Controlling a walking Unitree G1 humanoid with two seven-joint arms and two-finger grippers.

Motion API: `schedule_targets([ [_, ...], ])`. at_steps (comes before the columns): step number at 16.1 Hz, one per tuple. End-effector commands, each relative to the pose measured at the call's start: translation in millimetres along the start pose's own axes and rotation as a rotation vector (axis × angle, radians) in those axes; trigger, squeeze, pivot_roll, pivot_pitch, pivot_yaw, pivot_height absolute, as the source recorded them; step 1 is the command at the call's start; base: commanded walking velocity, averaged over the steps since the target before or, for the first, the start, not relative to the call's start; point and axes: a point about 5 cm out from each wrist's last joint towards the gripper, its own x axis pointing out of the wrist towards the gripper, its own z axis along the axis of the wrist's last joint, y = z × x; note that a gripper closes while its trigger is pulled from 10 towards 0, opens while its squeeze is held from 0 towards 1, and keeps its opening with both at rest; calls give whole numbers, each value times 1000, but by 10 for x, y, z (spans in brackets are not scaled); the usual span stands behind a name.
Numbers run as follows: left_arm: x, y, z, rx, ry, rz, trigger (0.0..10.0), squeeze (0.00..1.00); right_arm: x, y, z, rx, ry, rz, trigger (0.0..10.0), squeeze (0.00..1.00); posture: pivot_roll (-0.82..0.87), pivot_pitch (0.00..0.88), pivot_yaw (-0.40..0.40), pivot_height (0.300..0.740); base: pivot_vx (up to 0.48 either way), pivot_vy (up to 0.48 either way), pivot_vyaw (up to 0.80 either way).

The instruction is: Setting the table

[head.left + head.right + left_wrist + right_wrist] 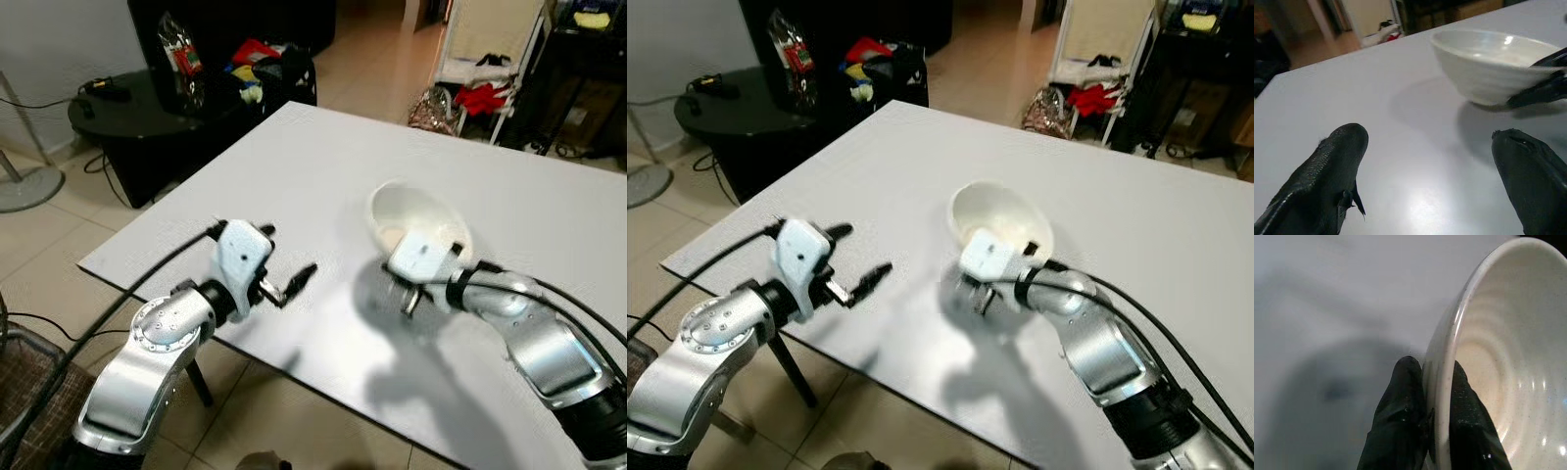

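A white ribbed bowl (416, 215) hangs tilted just above the white table (313, 157), casting a shadow on it. My right gripper (1432, 369) is shut on the bowl's near rim, one finger inside and one outside. In the left wrist view the bowl (1488, 61) sits a short way ahead, with the right fingers (1542, 88) on its edge. My left gripper (284, 257) is open and holds nothing. It hovers over the table near the front left edge, to the left of the bowl.
A black round side table (127, 108) with cluttered bags stands beyond the table's left corner. A fan base (24, 186) rests on the tiled floor at far left. A rack with red cloth (485, 93) stands at the back right.
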Motion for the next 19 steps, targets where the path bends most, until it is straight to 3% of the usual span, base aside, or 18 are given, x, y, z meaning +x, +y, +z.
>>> schedule_targets([
  [1,-13,-14,15,18,10,-21,10000,0,5,-91,60,-78,-3,-19,10000,0,85,0,47,740,0,0,0],
  [7,-82,-81,-19,21,52,-101,10000,0,174,-253,-41,-209,84,-26,10000,0,91,0,42,740,0,0,0],
  [13,-114,-90,-13,24,62,-119,10000,0,303,-231,-65,-214,78,29,10000,0,105,0,32,740,0,0,0],
  [17,-113,-101,-11,19,66,-142,10000,0,300,-228,-39,-200,57,50,10000,31,99,0,33,740,0,0,0],
  [18,-107,-110,-9,11,65,-152,10000,0,285,-238,-32,-195,54,58,10000,702,88,0,39,740,0,0,0],
  [19,-107,-117,-10,4,64,-158,10000,0,275,-244,-28,-188,50,63,10000,1000,84,0,42,740,0,0,0],
])
